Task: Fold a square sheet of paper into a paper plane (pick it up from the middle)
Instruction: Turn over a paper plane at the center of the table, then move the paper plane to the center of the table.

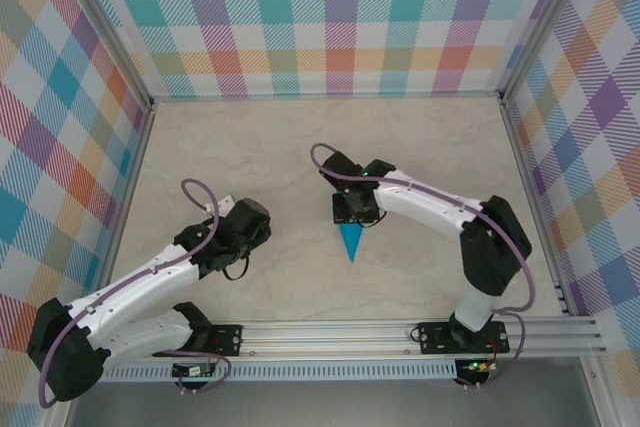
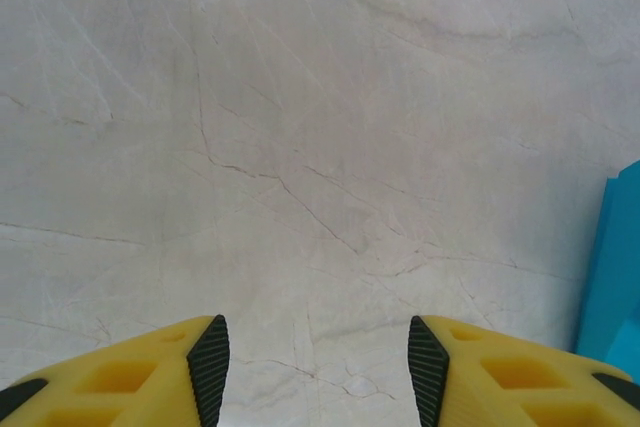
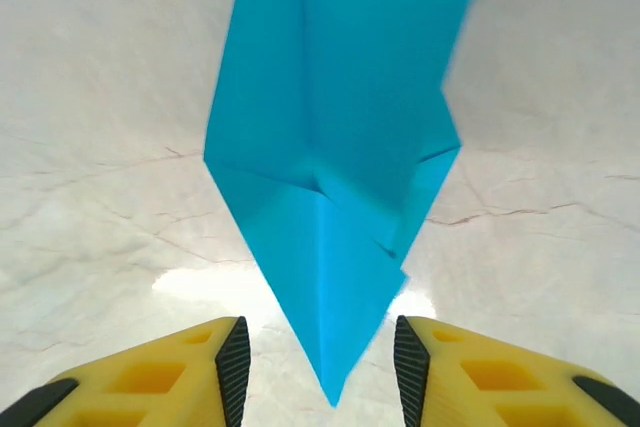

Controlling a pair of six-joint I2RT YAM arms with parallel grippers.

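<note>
paper plane (image 1: 351,242) | wide end hidden under right pincer (image 1: 354,219)

The left arm (image 1: 150,282) lies bent low and stretches forward, and its left tool (image 2: 318,372) has the jaws partly open. The right arm (image 1: 440,212) folds at the elbow and reaches inward, and the jaws of the right tool (image 3: 318,367) are likewise parted.

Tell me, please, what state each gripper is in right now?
Left gripper: open, holding nothing.
Right gripper: open, astride the tip of the folded paper, not gripping.
</note>
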